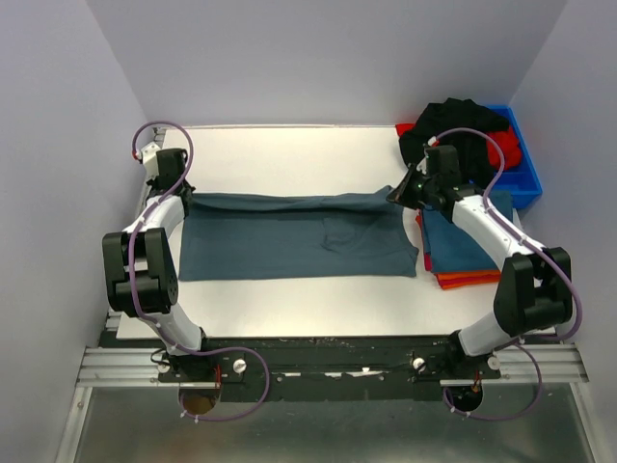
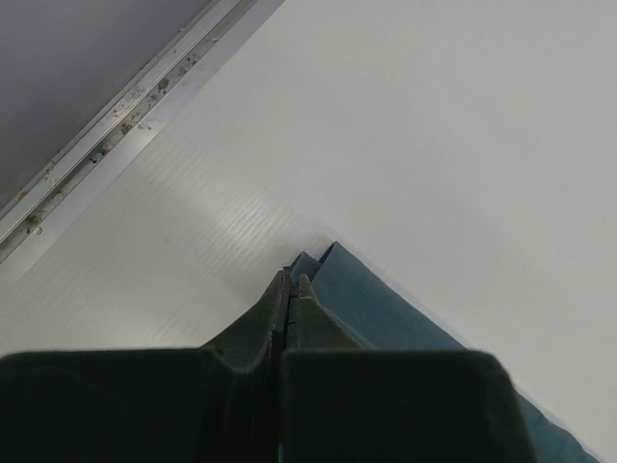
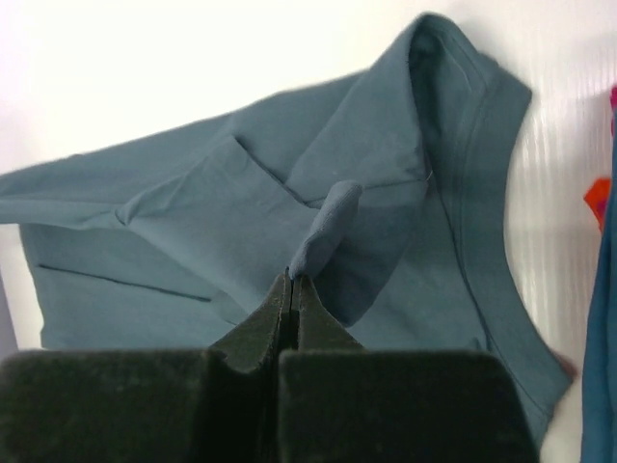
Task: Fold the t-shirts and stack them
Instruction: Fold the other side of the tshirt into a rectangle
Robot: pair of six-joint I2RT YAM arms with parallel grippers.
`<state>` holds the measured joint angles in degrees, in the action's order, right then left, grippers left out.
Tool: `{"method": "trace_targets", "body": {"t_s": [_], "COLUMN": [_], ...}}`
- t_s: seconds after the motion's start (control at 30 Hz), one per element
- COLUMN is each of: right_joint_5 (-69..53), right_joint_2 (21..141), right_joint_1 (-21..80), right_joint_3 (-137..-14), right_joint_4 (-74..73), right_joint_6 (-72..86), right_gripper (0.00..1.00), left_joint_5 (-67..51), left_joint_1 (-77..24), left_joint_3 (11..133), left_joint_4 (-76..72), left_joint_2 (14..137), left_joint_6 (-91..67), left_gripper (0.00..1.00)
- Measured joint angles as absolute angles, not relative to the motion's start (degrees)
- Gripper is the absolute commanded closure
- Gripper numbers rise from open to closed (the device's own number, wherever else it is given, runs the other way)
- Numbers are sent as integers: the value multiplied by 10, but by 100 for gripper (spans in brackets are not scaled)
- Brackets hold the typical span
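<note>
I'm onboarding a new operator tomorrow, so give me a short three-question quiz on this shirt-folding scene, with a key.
1. True or false: the left claw and the right claw are both shut on the teal t-shirt.
2. Where does the folded stack lie? A) left of the teal t-shirt; B) on the table, right of the teal t-shirt; C) at the table's far left corner.
3. Fill in: the loose shirts heaped at the blue bin are black and ____.
Key: 1 true; 2 B; 3 red.
</note>
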<state>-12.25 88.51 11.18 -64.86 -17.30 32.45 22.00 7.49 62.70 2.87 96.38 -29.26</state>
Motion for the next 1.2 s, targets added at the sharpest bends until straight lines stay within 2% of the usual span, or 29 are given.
{"method": "trace_targets", "body": {"t_s": [0.53,0.57,0.6,0.63,0.67,0.7,0.73,0.77,0.8,0.83,0.97,1.2], "right_joint_5": [-80,-80,-80,-80,-80,-80,-80,-79,-76,-73,-64,-65], "right_joint_2": [820,820,820,820,820,820,819,817,812,805,781,848], "right_joint_1": [124,125,128,130,132,133,134,135,136,136,136,166], "right_joint_3": [-538,-534,-526,-517,-508,-497,-486,-473,-460,-449,-455,-597], "right_joint_4": [-167,-166,-164,-162,-160,-158,-156,-153,-151,-150,-150,-151], "right_joint_6": [330,330,330,331,335,339,342,346,350,351,344,317], "right_gripper": [99,95,84,79,74,67,56,48,45,45,51,54], "left_joint_5": [225,225,225,224,224,223,223,222,222,221,226,221], "left_joint_1": [75,75,75,75,75,75,75,75,75,75,76,73], "left_joint_3": [549,548,547,546,546,545,545,542,538,527,484,496], "left_joint_4": [32,33,34,37,42,49,57,63,66,69,88,91], "left_joint_2": [951,950,950,950,950,950,949,946,942,930,861,817], "left_joint_6": [-309,-310,-311,-313,-315,-317,-319,-322,-326,-329,-347,-352], "left_gripper": [100,100,100,98,94,83,64,51,36,30,29,44]}}
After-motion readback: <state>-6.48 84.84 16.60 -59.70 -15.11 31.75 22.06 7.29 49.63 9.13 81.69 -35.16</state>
